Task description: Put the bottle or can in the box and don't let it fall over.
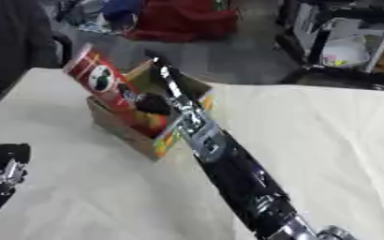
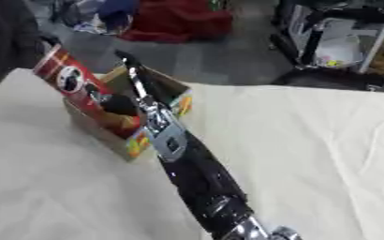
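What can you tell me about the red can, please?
The can is a tall red tube with a round face logo on its side and a yellowish band low down; it looks like printed cardboard. It leans up and to the left, its lower end inside the open brown box, its top well above the rim. The right hand is open beside its lower part. Whether its base rests on the box floor is hidden.

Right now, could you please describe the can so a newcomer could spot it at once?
On the cream table, find the open cardboard box left of centre, near the back edge. The can leans in it, with the open right hand beside it: a tall red tube, the only red thing on the table.
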